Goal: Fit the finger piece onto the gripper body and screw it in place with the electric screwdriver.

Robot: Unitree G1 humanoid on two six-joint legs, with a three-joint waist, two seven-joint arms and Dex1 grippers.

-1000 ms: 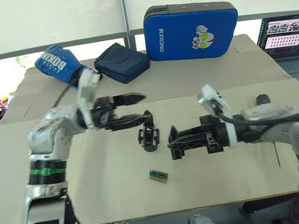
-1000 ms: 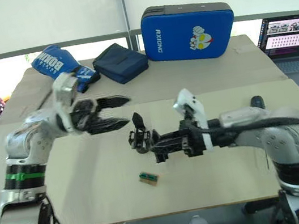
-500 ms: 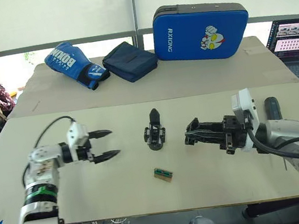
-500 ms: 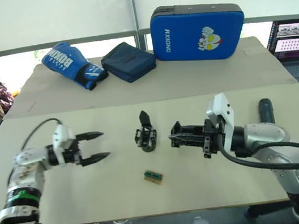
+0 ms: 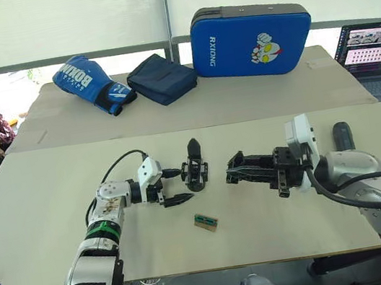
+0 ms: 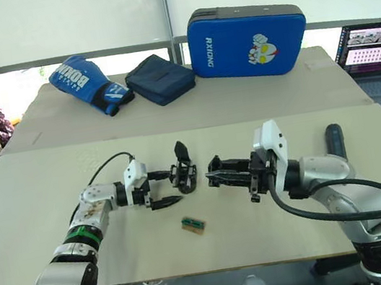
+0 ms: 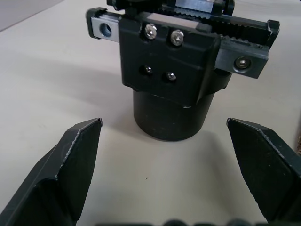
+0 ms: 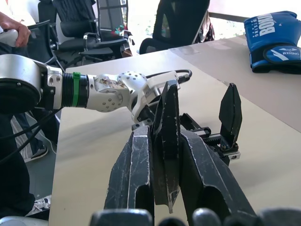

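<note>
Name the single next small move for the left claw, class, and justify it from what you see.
Probably close the open left claw on the gripper body: its round base sits between the fingers, untouched, while the right claw already grips the finger piece.

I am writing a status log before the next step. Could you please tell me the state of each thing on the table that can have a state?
Left gripper: open, fingers on either side of the gripper body.
Right gripper: shut on the finger piece.
Finger piece: held above the table.
Gripper body: upright on the table, not gripped.
Screwdriver: lying on the table.
Laptop: open, screen on.
Blue case: closed.
</note>
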